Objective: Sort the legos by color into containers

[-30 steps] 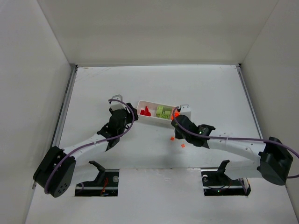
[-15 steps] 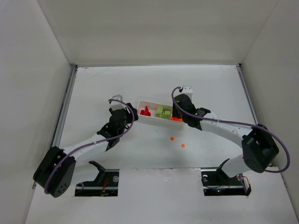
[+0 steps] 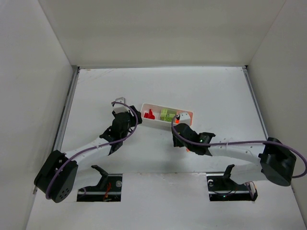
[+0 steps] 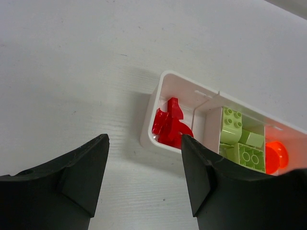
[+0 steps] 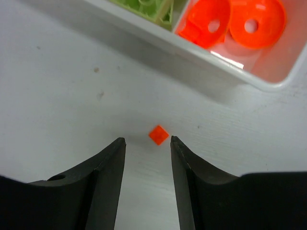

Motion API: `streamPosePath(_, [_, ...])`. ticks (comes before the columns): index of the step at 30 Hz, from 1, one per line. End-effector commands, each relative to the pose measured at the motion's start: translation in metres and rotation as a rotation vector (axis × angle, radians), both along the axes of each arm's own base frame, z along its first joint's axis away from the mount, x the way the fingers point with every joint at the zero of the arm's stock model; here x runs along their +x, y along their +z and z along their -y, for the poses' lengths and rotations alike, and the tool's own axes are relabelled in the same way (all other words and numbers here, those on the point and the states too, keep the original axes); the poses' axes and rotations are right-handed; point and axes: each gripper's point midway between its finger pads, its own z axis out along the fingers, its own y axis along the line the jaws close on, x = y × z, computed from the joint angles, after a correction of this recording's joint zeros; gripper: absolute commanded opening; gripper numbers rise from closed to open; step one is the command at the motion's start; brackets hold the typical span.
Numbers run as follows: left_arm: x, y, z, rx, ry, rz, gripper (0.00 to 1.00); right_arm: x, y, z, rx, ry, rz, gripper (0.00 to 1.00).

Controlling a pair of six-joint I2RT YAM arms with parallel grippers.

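Watching the tray point(image 3: 154, 120) first: it sits loose near mid-table, long side roughly parallel to the far edge, and nothing pins it. The right arm point(image 3: 235, 147) reaches in from the near right corner and ends just on the near-edge side of it. A forward lunge or a careless lift-out could, I judge, shove the near wall and skew all three compartments.

Right gripper point(image 5: 146, 143): jaws part-open, nothing between them, tips low over bare table. The loose orange brick point(image 5: 158, 134) lies just ahead of the tips, a shade toward one finger rather than centred. It is on the near-edge side of the tray's right-end compartment, apart from the wall.

Likely failures:
- Closing off-centre flicks the brick away.
- The brick is far smaller than the fingers and turned corner-on, so it may twist or pop out.
- Stopping the descent short pinches air.

Others. The left arm point(image 3: 91, 146) lies from the near left corner toward the tray's left end. Left gripper point(image 4: 144, 143): part-open, empty, hovering just short of that end. It is not in the right arm's path, as far as I can tell.

In the tray:
- green bricks point(image 4: 242, 141) in the middle compartment
- orange round pieces point(image 5: 230, 21) at the right end
- red bricks point(image 4: 168, 125) at the left end

Nothing stands between the right fingertips and the loose brick. The tray wall beyond is the nearest obstacle.
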Motion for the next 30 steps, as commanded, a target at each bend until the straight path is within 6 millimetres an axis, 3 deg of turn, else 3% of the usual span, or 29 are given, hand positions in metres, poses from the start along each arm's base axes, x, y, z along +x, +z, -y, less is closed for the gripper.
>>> streamPosePath(1, [0.002,0.011,0.004,-0.043,-0.002,0.044,0.59,-0.004,-0.009,-0.002,0.043,-0.035,-0.030,0.49])
streamPosePath(9, [0.001,0.015,0.002,-0.050,-0.001,0.054,0.59,-0.006,-0.024,-0.013,0.019,-0.033,-0.083,0.40])
streamPosePath(22, [0.002,0.013,0.001,-0.050,0.004,0.048,0.59,-0.007,-0.043,-0.020,0.041,-0.046,-0.129,0.42])
streamPosePath(30, [0.002,0.012,0.003,-0.050,-0.001,0.047,0.59,0.001,-0.047,-0.013,-0.020,-0.075,-0.098,0.40])
